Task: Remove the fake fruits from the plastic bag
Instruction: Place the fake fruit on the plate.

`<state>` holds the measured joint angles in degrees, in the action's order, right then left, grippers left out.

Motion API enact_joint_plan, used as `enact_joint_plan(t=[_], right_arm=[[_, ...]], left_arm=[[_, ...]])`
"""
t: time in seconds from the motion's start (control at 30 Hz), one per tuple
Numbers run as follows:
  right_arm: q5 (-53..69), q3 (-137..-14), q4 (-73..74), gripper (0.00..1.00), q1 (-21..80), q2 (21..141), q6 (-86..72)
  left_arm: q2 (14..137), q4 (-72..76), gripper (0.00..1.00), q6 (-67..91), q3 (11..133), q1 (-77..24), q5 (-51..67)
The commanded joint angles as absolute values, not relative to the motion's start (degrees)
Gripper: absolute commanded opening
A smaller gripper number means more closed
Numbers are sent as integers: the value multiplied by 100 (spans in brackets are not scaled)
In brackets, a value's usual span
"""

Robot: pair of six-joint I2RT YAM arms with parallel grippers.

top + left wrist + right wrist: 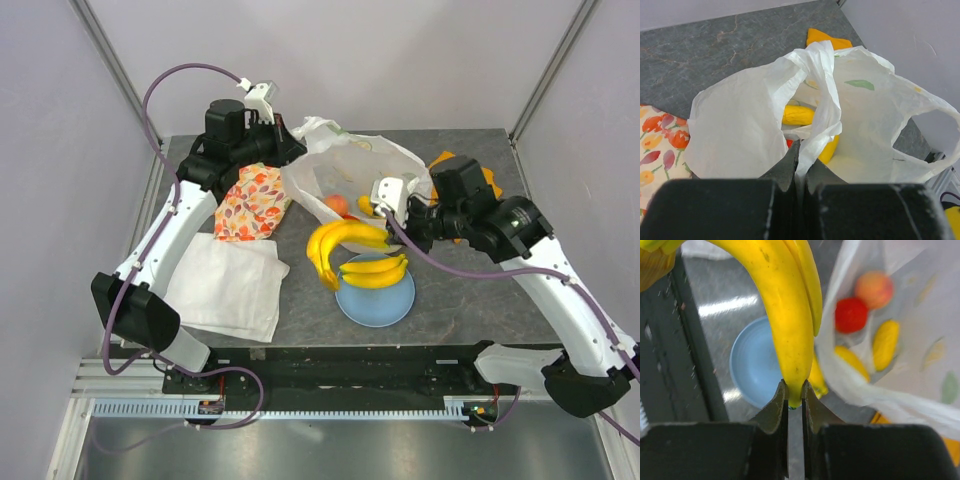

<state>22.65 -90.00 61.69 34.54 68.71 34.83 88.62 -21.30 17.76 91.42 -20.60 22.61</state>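
Note:
The white plastic bag (pixel 350 165) lies at the back middle of the table, its mouth facing forward. My left gripper (pixel 288 142) is shut on the bag's rim (pixel 815 125) and holds it up. Inside the bag show a peach (pixel 874 289), a red round fruit (pixel 851 315) and yellow fruits (pixel 886 342). My right gripper (pixel 388 236) is shut on the tip of a yellow banana bunch (pixel 335 245), held outside the bag's mouth above the table. In the right wrist view the fingertips (pixel 781 395) pinch the banana's end (pixel 785 315). A second banana bunch (pixel 375 272) lies on the light-blue plate (pixel 375 305).
An orange floral cloth (pixel 255 200) lies left of the bag and a flat white cloth (pixel 225 285) at the front left. An orange object (pixel 440 160) sits behind the right wrist. The plate (pixel 752 365) lies below the held bananas, near the table's front edge.

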Motion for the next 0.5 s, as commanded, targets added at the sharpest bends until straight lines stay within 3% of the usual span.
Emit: enact_joint_plan(t=[0.0,0.23,0.47], right_arm=[[2549,-8107,6758,0,3472,6610,3770],[2434,-7067,6882,0,3472,6749,3885],[2566,-6969,7136,0,3472,7899,3454]], left_arm=[[8605,-1925,2,1477,9097,-2048,2189],[8473,-1942,2,1389,9009,-2048,2180],[8446,-1951,2,1336,8991,-2048,2197]])
